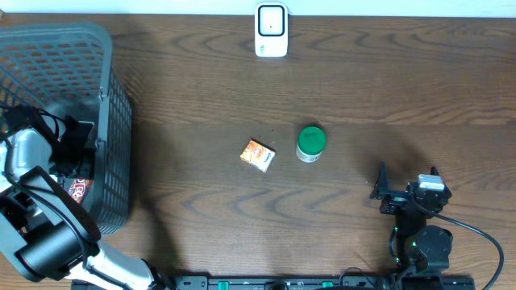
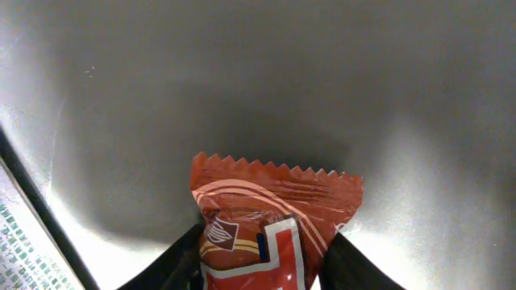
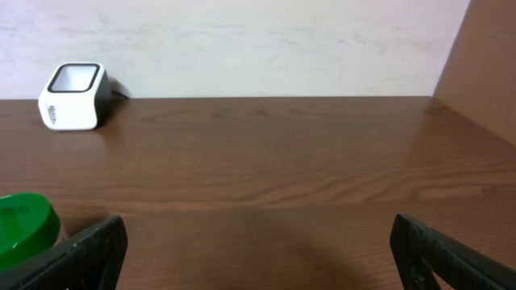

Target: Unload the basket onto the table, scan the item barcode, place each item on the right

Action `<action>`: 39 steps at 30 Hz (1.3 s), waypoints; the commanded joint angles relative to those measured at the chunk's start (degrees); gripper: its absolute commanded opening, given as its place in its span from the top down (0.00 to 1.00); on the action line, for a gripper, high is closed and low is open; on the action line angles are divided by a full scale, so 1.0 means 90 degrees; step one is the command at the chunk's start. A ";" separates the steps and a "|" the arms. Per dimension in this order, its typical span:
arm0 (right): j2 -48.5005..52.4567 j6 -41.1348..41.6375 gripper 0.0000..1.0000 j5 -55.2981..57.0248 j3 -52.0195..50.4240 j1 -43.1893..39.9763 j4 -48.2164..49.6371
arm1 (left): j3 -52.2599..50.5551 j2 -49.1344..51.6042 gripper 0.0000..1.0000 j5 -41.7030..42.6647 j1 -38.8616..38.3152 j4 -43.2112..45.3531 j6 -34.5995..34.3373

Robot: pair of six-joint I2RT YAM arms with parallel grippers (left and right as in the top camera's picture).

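The item is a red snack packet [image 2: 274, 201] with a zigzag top edge, lying on the grey floor of the basket [image 1: 113, 97]. My left gripper [image 2: 262, 259] is shut on it, one dark finger against each side of the wrapper. In the overhead view the packet [image 1: 81, 190] shows red inside the basket at the left. The white barcode scanner [image 1: 271, 30] stands at the table's far edge and also shows in the right wrist view [image 3: 72, 97]. My right gripper [image 1: 407, 193] is raised at the front right, open, with nothing between its fingers [image 3: 89, 250].
A green-lidded jar [image 1: 310, 143] and a small orange box [image 1: 258, 155] sit mid-table. The jar's lid [image 3: 24, 229] shows at the left of the right wrist view. The tall mesh walls of the basket surround my left gripper.
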 commanded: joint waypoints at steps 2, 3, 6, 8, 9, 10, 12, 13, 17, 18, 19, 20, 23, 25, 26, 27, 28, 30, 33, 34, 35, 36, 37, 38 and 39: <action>-0.0017 -0.0073 0.01 0.0010 -0.0034 -0.0056 -0.0002 | 0.0209 0.0131 0.67 0.0109 -0.0024 -0.0066 -0.0435; -0.0017 -0.0073 0.01 0.0010 -0.0034 -0.0056 -0.0002 | 0.0243 0.0051 0.67 0.0109 -0.0024 -0.0075 -0.0435; -0.0017 -0.0070 0.01 0.0012 -0.0034 -0.0053 -0.0002 | 0.0257 -0.0374 0.67 0.0107 -0.0027 -0.0080 -0.0432; -0.0017 -0.0073 0.01 0.0012 -0.0032 -0.0053 -0.0002 | 0.0257 -0.0624 0.67 0.0109 -0.0029 -0.0078 -0.0432; -0.0017 -0.0073 0.01 0.0012 -0.0032 -0.0056 -0.0002 | 0.0257 -0.0789 0.67 0.0109 -0.0029 -0.0080 -0.0432; -0.0017 -0.0070 0.01 0.0012 -0.0034 -0.0053 -0.0002 | 0.0257 -0.0913 0.67 0.0109 -0.0029 -0.0080 -0.0432; -0.0017 -0.0073 0.01 0.0012 -0.0034 -0.0056 -0.0002 | 0.0257 -0.1277 0.67 0.0109 -0.0029 -0.0083 -0.0435; -0.0017 -0.0070 0.01 0.0012 -0.0032 -0.0056 -0.0002 | 0.0257 -0.1549 0.67 0.0109 -0.0029 -0.0083 -0.0481; -0.0017 -0.0073 0.01 0.0010 -0.0034 -0.0053 -0.0002 | 0.0257 -0.2470 0.68 0.0121 -0.0029 -0.0046 -0.0663; -0.0017 -0.0073 0.01 0.0012 -0.0032 -0.0053 -0.0002 | 0.0257 -0.2708 0.67 0.0155 -0.0029 -0.0010 -0.0794; -0.0017 -0.0073 0.01 0.0010 -0.0032 -0.0053 -0.0002 | 0.0257 -0.2943 0.68 0.0202 -0.0029 0.0015 -0.0916; -0.0017 -0.0070 0.01 0.0012 -0.0032 -0.0053 -0.0002 | 0.0257 -0.3128 0.68 0.0277 -0.0029 0.0039 -0.0996; -0.0017 -0.0073 0.01 0.0012 -0.0032 -0.0056 -0.0002 | 0.0257 -0.4048 0.67 0.0794 -0.0029 0.0087 -0.1115; -0.0017 -0.0073 0.01 0.0012 -0.0034 -0.0056 -0.0002 | 0.0257 -0.4634 0.68 0.1095 -0.0029 0.0087 -0.1426; -0.0017 -0.0070 0.01 0.0012 -0.0034 -0.0056 -0.0002 | 0.0257 -0.4930 0.68 0.1443 -0.0029 0.0085 -0.1552; -0.0017 -0.0073 0.01 0.0012 -0.0032 -0.0053 -0.0002 | 0.0257 -0.5207 0.68 0.1804 -0.0029 0.0090 -0.1610; -0.0017 -0.0070 0.01 0.0012 -0.0032 -0.0056 -0.0002 | 0.0257 -0.5503 0.67 0.2288 -0.0029 0.0107 -0.1634; -0.0017 -0.0070 0.01 0.0012 -0.0032 -0.0056 -0.0002 | 0.0257 -0.5984 0.67 0.3019 -0.0029 0.0221 -0.1800; -0.0017 -0.0073 0.01 0.0012 -0.0034 -0.0056 -0.0002 | 0.0257 -0.6586 0.67 0.3694 -0.0029 0.0420 -0.1943; -0.0017 -0.0073 0.01 0.0012 -0.0032 -0.0056 -0.0002 | 0.0257 -0.6829 0.67 0.3883 -0.0027 0.0491 -0.2001; -0.0017 -0.0073 0.01 0.0010 -0.0032 -0.0053 -0.0002 | 0.0257 -0.6994 0.67 0.3993 -0.0027 0.0539 -0.2069; -0.0017 -0.0073 0.01 0.0012 -0.0032 -0.0056 -0.0002 | 0.0257 -0.7264 0.67 0.4184 -0.0029 0.0612 -0.2212; -0.0017 -0.0073 0.01 0.0012 -0.0032 -0.0056 -0.0002 | 0.0257 -0.7441 0.67 0.4452 -0.0029 0.0653 -0.2276; -0.0017 -0.0073 0.01 0.0010 -0.0032 -0.0056 -0.0002 | 0.0257 -0.7548 0.67 0.4719 -0.0029 0.0656 -0.2273; -0.0017 -0.0073 0.01 0.0010 -0.0032 -0.0056 -0.0002 | 0.0257 -0.7664 0.67 0.5166 -0.0029 0.0653 -0.2273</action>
